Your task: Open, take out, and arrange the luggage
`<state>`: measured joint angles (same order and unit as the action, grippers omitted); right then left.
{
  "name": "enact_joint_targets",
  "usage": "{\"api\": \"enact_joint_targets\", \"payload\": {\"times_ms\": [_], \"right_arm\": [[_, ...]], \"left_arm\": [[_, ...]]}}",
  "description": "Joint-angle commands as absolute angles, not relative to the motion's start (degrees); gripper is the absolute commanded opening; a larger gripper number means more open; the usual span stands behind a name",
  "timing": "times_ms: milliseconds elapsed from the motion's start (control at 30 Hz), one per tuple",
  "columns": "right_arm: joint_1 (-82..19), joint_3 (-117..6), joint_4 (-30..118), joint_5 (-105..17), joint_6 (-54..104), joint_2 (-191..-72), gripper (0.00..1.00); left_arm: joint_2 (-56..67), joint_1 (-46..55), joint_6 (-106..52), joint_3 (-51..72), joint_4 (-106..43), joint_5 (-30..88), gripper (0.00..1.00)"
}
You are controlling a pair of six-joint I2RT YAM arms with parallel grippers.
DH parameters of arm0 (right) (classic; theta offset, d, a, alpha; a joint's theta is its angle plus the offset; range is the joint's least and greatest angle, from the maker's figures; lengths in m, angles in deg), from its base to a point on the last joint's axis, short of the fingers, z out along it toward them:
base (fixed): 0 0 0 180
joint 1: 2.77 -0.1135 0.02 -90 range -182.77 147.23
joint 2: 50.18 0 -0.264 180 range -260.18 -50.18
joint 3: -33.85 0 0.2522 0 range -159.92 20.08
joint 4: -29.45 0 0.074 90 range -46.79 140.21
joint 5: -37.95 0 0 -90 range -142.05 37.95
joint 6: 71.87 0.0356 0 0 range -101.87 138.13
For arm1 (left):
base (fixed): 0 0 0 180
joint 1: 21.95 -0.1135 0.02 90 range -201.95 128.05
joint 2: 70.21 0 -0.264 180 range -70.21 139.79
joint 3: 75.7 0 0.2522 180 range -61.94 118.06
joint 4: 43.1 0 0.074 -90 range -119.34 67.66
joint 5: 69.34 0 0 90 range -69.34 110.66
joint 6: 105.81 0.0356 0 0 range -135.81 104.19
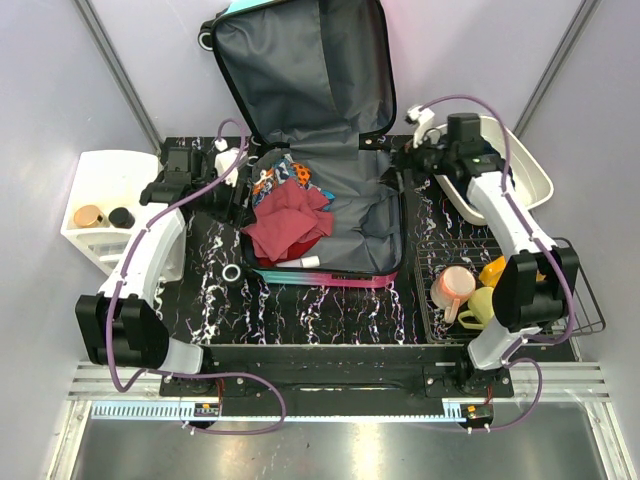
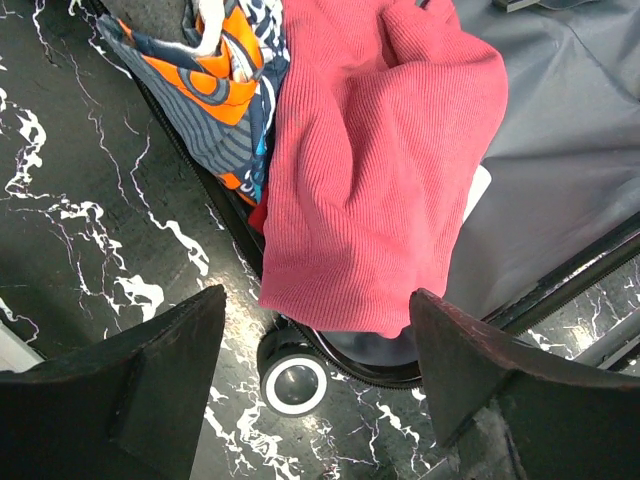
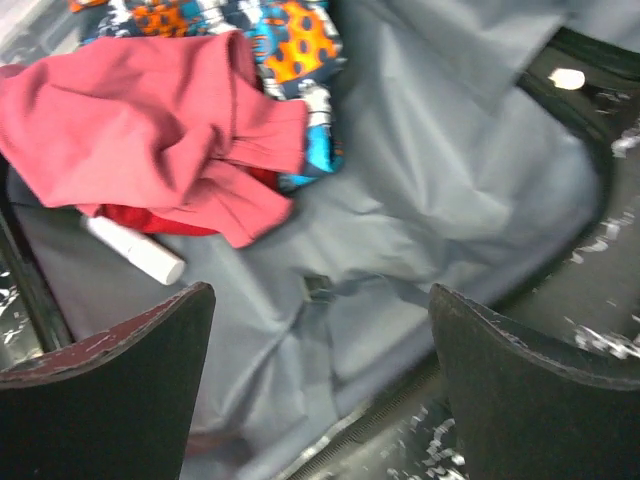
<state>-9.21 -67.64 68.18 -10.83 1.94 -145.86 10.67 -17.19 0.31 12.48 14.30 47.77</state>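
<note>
I see both jaws spread, holding nothing. The left gripper [image 2: 318, 300] hangs over the luggage's [image 1: 300, 70] left rim and the red cloth [image 2: 370, 170]. The right gripper [image 3: 322, 295] is above bare lining [image 3: 430, 200] near the right rim.

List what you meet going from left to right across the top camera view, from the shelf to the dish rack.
brown-lid jar → black-lid jar → luggage → pink cup
</note>
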Motion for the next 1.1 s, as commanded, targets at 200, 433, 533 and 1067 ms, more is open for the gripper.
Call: {"api": "enact_joint_targets", "payload": {"times_ms": [200, 433, 533, 1067], "right_arm": [[-21.1, -66.0, 56.0, -7.7, 9.0, -146.1, 0.96], [-28.3, -65.3, 46.8, -9.9, 11.2, -148.9, 0.97], [-31.6, -64.6, 43.7, -12.4, 12.3, -150.0, 0.98], [-44.6, -66.4, 34.1, -21.1, 20.7, -157.8, 0.88]], "left_arm": [[10.9, -18.1, -2.0, 7.7, 16.5, 51.0, 0.77], [8.8, -18.2, -3.9, 5.7, 13.6, 55.9, 0.49], [7.1, -17.9, -4.4, 6.0, 11.3, 59.1, 0.40], [2.5, -29.7, -7.0, 5.9, 7.0, 66.4, 0.66]]}}
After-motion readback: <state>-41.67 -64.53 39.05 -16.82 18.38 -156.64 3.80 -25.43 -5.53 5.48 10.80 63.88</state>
